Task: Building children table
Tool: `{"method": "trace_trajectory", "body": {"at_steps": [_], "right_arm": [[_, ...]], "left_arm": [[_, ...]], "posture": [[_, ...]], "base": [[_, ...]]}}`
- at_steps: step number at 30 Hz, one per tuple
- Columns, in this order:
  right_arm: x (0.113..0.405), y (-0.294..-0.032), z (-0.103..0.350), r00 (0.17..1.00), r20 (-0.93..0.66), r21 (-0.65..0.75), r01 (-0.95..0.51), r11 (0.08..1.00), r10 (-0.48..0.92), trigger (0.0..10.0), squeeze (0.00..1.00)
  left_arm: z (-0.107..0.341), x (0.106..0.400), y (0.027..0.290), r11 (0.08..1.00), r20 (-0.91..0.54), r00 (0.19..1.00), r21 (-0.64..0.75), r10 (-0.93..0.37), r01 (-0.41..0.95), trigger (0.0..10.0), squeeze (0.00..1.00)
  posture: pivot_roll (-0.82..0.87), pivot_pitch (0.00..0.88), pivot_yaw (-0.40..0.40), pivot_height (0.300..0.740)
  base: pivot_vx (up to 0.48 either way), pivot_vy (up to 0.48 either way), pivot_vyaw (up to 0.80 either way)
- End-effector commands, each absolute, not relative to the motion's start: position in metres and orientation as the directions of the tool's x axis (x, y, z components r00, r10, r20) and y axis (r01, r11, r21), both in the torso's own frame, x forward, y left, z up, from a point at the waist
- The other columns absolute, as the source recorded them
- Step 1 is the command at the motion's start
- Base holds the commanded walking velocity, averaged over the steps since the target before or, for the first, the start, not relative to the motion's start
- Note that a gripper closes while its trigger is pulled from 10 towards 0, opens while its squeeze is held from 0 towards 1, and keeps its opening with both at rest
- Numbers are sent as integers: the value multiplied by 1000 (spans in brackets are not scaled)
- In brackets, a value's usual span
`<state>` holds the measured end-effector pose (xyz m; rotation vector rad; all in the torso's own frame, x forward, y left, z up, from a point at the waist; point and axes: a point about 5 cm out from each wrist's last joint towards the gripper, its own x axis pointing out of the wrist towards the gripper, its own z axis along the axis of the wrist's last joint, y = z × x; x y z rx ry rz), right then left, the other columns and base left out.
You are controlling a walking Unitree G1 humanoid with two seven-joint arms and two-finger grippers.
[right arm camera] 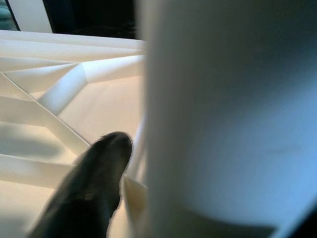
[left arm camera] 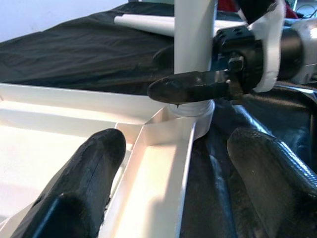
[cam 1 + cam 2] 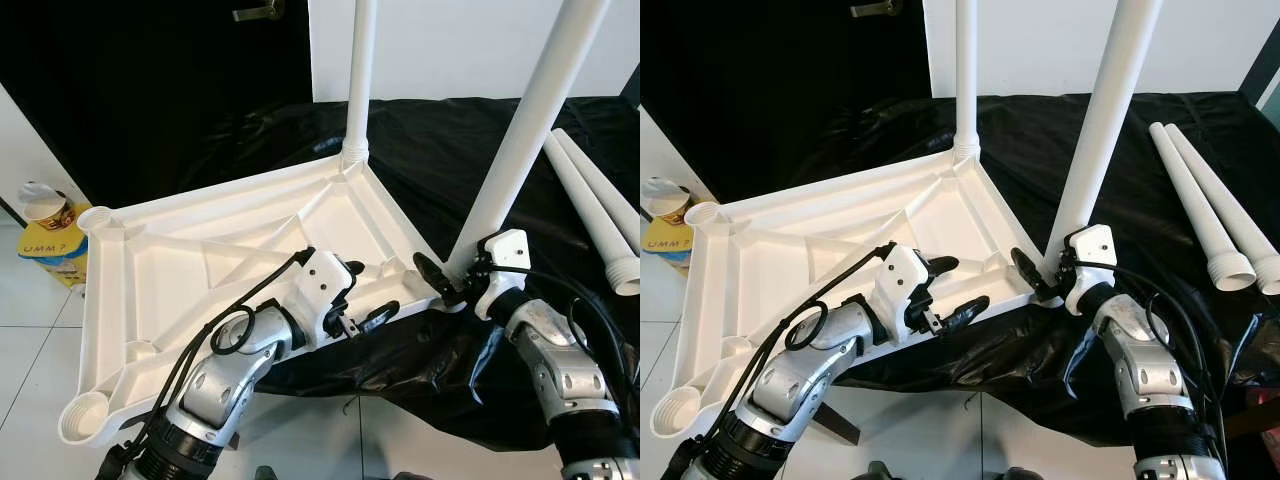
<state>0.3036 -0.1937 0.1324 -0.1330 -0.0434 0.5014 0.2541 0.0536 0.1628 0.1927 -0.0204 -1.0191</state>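
Note:
A white tabletop [image 3: 200,250] lies upside down, partly on a black cloth [image 3: 450,130]. One white leg [image 3: 360,80] stands in its far corner socket. A second leg [image 3: 530,110] stands in the near right corner. My right gripper [image 3: 455,270] is open around the base of this second leg, and one of its fingers [image 2: 193,89] crosses in front of the leg. In the right wrist view the leg [image 1: 228,114] is very close, beside one finger [image 1: 94,193]. My left gripper [image 3: 368,292] is open and straddles the tabletop's near rim [image 2: 163,163], close to that corner.
Two loose white legs [image 3: 600,215] lie on the cloth at the right. Open sockets [image 3: 85,415] sit at the tabletop's two left corners, over the white tile floor [image 3: 30,350]. A yellow box with a paper cup [image 3: 50,235] stands at the left. A dark door is behind.

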Motion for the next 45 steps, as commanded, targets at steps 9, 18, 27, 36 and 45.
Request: {"method": "trace_trajectory", "body": {"at_steps": [9, 18, 27, 36, 45], "right_arm": [[301, -195, 114, 862, -68, -126, -507, 853, 503, 0, 0], [296, -186, 101, 887, -80, -74, -460, 885, 454, 10000, 0], [292, -165, 100, 960, -41, -7, -278, 961, 277, 10000, 0], [286, -152, 99, 998, -60, 55, 30, 998, -27, 10000, 0], [280, -135, 98, 990, -85, 89, 118, 989, -111, 10000, 0]], "left_arm": [[162, 255, 56, 521, -87, 541, 176, -837, 835, 10000, 0], [160, 254, 57, 520, -93, 540, 173, -837, 836, 10000, 0], [156, 249, 52, 471, -115, 492, 169, -863, 866, 10000, 0], [157, 248, 48, 440, -118, 461, 170, -879, 882, 10000, 0], [156, 252, 48, 445, -123, 469, 180, -874, 877, 10000, 0]], "posture": [[38, 36, 1, 740], [27, 36, 6, 740], [5, 44, 15, 740], [-18, 62, 27, 740], [-12, 56, 29, 740]], "base": [[0, 0, 0], [0, 0, 0], [0, 0, 0], [0, 0, 0], [0, 0, 0]]}}
